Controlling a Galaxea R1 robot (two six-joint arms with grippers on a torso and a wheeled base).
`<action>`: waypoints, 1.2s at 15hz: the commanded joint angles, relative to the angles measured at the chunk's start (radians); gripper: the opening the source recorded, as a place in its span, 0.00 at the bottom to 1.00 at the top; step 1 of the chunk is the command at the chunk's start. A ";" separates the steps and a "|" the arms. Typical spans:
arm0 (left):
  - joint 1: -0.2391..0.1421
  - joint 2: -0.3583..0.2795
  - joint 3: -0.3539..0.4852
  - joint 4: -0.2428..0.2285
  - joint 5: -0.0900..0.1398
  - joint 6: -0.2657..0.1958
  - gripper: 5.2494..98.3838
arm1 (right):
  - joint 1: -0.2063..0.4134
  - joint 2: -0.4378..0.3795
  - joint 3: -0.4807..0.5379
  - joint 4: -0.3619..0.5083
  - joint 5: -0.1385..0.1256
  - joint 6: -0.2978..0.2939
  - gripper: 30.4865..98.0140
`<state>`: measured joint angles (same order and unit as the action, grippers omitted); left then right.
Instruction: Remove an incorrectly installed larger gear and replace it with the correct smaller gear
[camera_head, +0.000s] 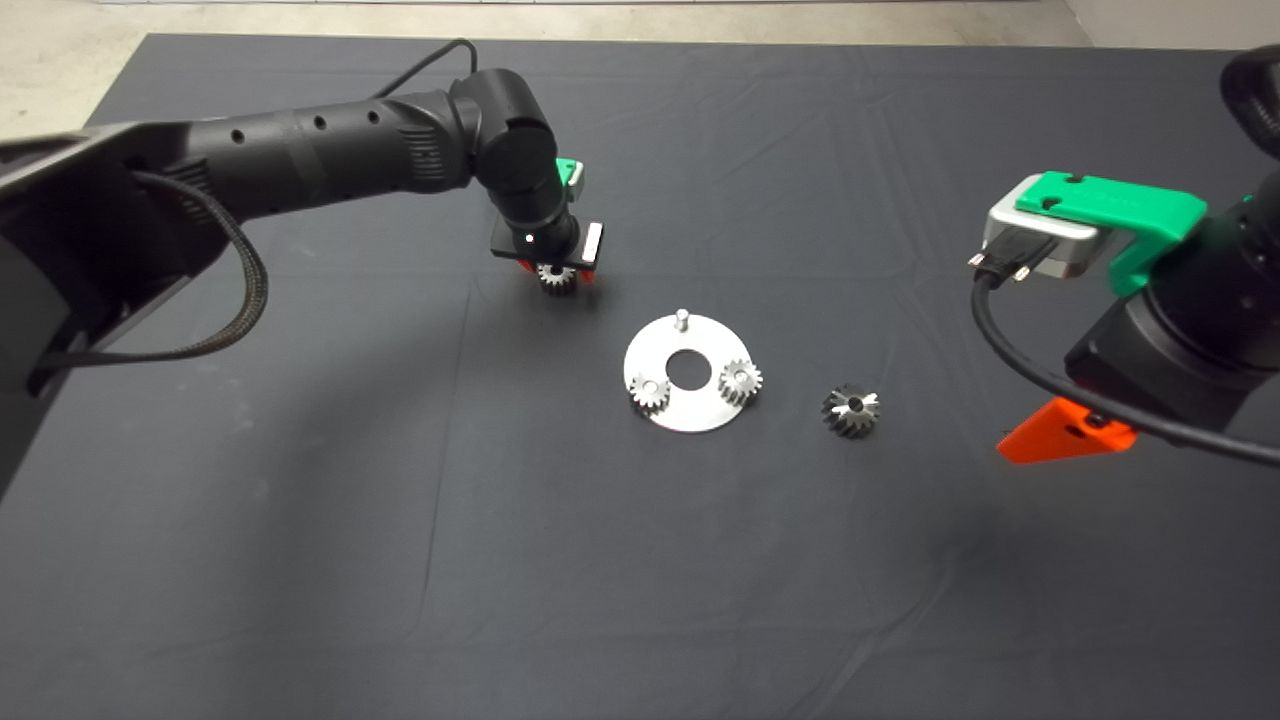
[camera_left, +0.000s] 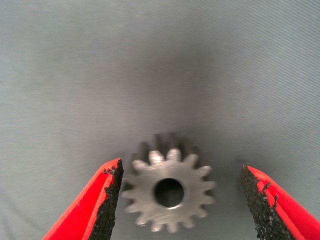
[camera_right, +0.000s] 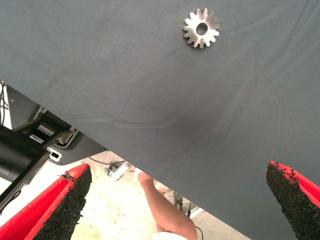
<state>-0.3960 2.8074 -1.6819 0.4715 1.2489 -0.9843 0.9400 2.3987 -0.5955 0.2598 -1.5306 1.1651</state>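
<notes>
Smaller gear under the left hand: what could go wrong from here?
The left hand is open around the smaller gear, which sits nearer one finger; closing may nudge it sideways or pinch teeth unevenly. The free pin on the round plate is thin, so a tilted gear could jam.

dark mat (camera_head: 300, 560) on table, pale concrete floor (camera_head: 60, 60) beyond

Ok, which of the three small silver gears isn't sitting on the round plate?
The smaller gear between the left gripper's open fingers, lying on the mat; the other two sit on the plate.
</notes>
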 joint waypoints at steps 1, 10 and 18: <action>-0.008 0.004 0.004 -0.008 0.009 0.007 0.58 | 0.030 -0.002 0.004 0.032 -0.036 0.005 0.92; -0.008 -0.001 0.009 -0.005 0.038 0.007 0.54 | 0.029 -0.002 0.004 0.033 -0.036 0.005 0.92; -0.009 0.007 0.001 -0.004 0.040 0.004 0.53 | 0.028 -0.002 0.004 0.033 -0.036 0.005 0.92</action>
<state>-0.3877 2.8123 -1.6804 0.4719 1.2821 -0.9849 0.9400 2.3987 -0.5955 0.2598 -1.5306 1.1651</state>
